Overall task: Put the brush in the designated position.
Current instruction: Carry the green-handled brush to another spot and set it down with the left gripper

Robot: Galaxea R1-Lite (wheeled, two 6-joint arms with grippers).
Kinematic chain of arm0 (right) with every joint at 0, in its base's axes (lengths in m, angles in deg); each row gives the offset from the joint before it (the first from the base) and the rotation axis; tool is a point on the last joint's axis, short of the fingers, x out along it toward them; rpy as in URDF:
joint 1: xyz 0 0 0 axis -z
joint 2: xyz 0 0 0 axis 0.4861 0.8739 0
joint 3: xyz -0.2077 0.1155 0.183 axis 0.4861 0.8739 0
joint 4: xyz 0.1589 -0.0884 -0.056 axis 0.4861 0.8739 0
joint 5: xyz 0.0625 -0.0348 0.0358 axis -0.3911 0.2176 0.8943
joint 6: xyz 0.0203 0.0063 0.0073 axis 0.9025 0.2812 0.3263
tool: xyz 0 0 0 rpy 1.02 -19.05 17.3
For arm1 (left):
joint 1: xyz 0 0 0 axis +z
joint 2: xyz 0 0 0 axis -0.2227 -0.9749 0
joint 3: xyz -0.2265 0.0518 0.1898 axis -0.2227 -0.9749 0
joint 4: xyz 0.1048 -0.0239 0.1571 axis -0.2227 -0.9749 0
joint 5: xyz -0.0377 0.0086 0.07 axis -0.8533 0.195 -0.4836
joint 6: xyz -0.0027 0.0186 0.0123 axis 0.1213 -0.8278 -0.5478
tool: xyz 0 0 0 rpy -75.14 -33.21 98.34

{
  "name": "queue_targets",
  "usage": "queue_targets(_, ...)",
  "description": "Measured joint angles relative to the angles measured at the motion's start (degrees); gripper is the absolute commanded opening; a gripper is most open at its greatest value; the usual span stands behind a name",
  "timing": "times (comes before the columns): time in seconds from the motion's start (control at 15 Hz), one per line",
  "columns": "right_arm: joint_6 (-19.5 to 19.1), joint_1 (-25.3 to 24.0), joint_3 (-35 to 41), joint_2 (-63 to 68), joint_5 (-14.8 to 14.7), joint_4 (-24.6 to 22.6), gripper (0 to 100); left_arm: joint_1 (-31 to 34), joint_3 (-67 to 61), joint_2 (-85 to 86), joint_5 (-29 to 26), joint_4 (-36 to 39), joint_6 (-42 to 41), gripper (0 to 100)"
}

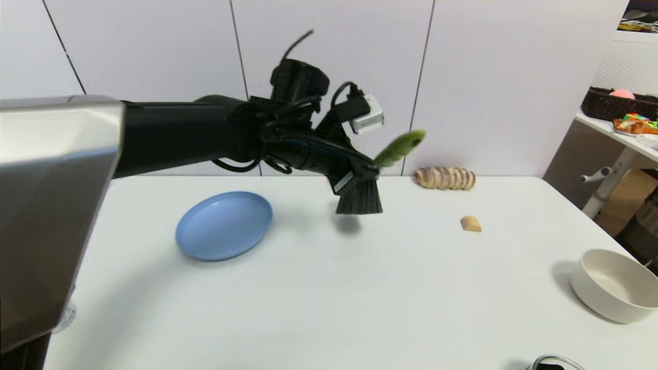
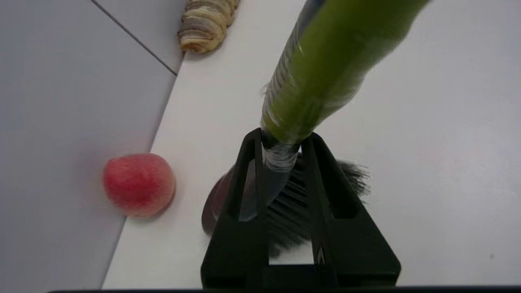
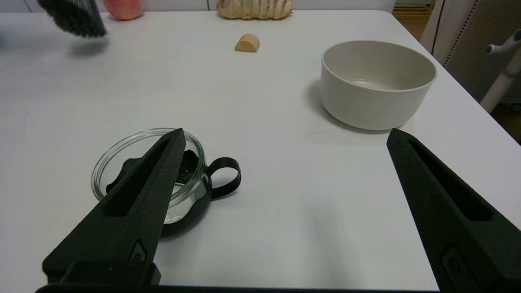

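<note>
My left gripper [image 1: 366, 172] is shut on the black neck of the brush [image 1: 360, 198] and holds it in the air over the far middle of the table. The dark bristles point down and the lime-green handle slants up to the right. In the left wrist view both fingers clamp the brush [image 2: 325, 69] where handle meets neck, with my left gripper [image 2: 283, 142] above white tabletop. The bristles of the brush [image 3: 73, 16] also show in the right wrist view. No mark on the bare table [image 1: 334, 288] shows the designated position. My right gripper [image 3: 285, 132] is open and idle near the table's front right.
A blue plate [image 1: 224, 225] lies left of the brush. At the back are a sliced bread loaf [image 1: 445, 178], a small wooden block [image 1: 471, 224] and a peach [image 2: 138, 184] by the wall. A cream bowl [image 1: 614, 285] stands at the right, a glass pot [image 3: 163, 179] by the right gripper.
</note>
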Motion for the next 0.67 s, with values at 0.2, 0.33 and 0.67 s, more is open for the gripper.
queue_targets(0.2, 0.0, 0.0, 0.0, 0.0, 0.02, 0.0, 100, 2.97, 0.0, 4.14, 1.07, 0.0, -0.11, 0)
queue_targets(0.33, 0.0, 0.0, 0.0, 0.0, 0.0, 0.0, 100, 5.49, 0.0, 6.79, 1.4, -0.07, -0.11, 0)
queue_targets(0.67, 0.0, 0.0, 0.0, 0.0, 0.0, -0.02, 100, 13.14, -0.02, 10.81, 1.44, 0.23, -0.38, 0)
